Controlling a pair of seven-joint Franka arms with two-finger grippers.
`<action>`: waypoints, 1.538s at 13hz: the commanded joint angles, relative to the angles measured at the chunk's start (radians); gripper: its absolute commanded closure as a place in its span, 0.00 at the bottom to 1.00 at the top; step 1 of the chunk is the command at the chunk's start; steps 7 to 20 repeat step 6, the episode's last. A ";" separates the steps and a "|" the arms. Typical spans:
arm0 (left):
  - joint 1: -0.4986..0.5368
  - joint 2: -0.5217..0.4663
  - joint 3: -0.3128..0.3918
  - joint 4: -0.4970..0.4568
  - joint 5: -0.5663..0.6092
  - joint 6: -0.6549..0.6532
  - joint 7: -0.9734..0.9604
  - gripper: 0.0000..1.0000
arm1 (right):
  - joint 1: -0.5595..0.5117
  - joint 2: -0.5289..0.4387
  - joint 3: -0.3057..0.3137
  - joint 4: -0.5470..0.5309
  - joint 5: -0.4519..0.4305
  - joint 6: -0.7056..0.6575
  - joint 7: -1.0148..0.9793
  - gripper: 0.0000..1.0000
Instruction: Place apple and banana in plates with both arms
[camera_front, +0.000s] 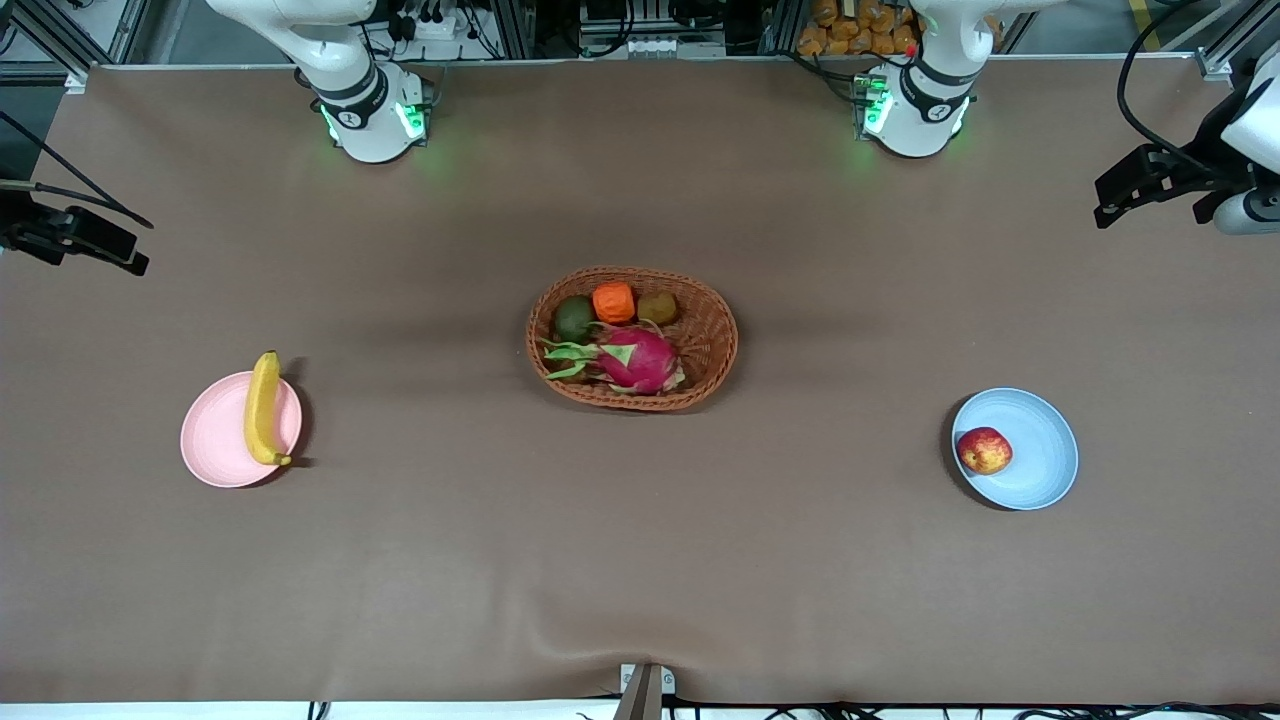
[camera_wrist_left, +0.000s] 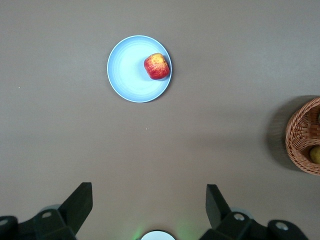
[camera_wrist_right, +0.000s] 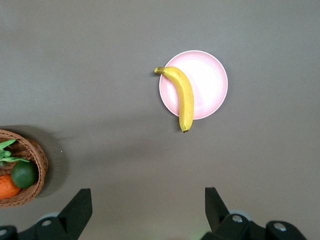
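Observation:
The yellow banana (camera_front: 262, 408) lies on the pale pink plate (camera_front: 215, 445) toward the right arm's end of the table, along the rim nearest the basket, with its tips over the rim. It also shows in the right wrist view (camera_wrist_right: 184, 95) on the plate (camera_wrist_right: 207, 82). The red apple (camera_front: 984, 450) sits in the light blue plate (camera_front: 1045, 445) toward the left arm's end, and shows in the left wrist view (camera_wrist_left: 157, 66) on that plate (camera_wrist_left: 127, 70). My left gripper (camera_wrist_left: 148, 192) and right gripper (camera_wrist_right: 146, 196) are open and empty, high over bare table.
A brown wicker basket (camera_front: 715, 340) stands mid-table with a magenta dragon fruit (camera_front: 638, 358), an orange ribbed fruit (camera_front: 613, 302) and two greenish fruits. Both hands hang over the table's ends, the left (camera_front: 1150, 185) and the right (camera_front: 75, 238).

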 joint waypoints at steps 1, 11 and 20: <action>0.010 0.009 0.000 0.028 -0.023 -0.022 0.014 0.00 | -0.016 -0.029 0.015 -0.026 -0.011 0.001 -0.014 0.00; 0.017 0.008 0.001 0.028 -0.024 -0.022 0.014 0.00 | -0.016 -0.029 0.013 -0.026 -0.011 -0.001 -0.014 0.00; 0.017 0.008 0.001 0.028 -0.024 -0.022 0.014 0.00 | -0.016 -0.029 0.013 -0.026 -0.011 -0.001 -0.014 0.00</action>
